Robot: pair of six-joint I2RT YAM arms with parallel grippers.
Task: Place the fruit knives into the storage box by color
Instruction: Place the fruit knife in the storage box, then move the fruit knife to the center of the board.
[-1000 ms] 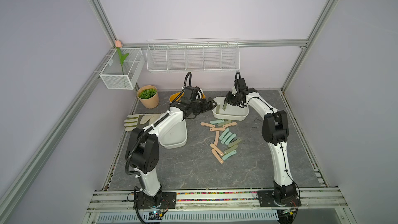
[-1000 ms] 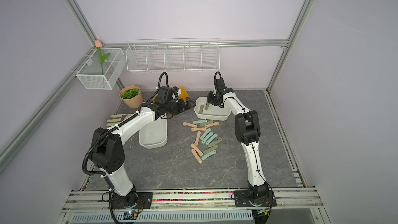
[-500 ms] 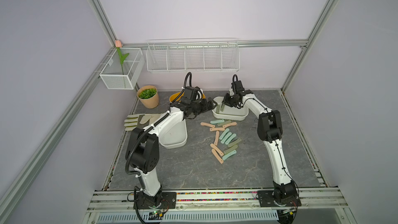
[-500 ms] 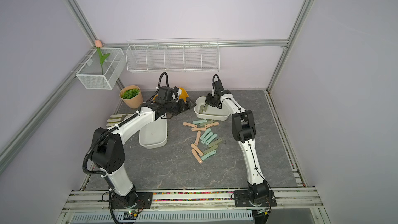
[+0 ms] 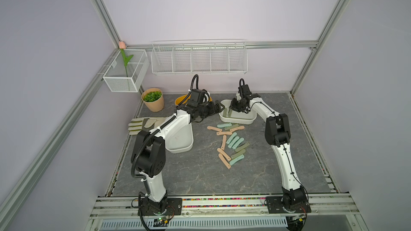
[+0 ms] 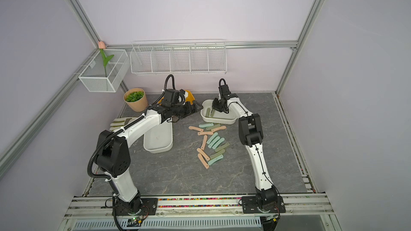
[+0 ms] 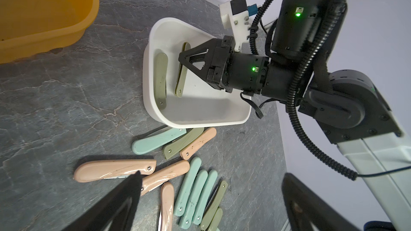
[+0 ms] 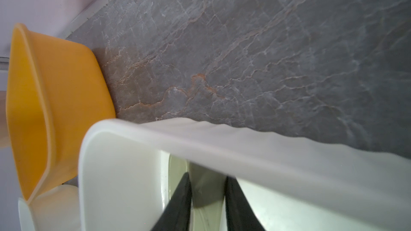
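One olive knife [image 7: 180, 83] seemingly held by right pincer [image 7: 181, 60], inside white box [image 7: 147, 89]

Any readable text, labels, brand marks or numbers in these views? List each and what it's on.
No legible text in any view.
Tag on the white mesh basket: too small to read.
Tiny marks by the green lights on the right arm: too small to read.
Fruit knives and white box: no print visible.
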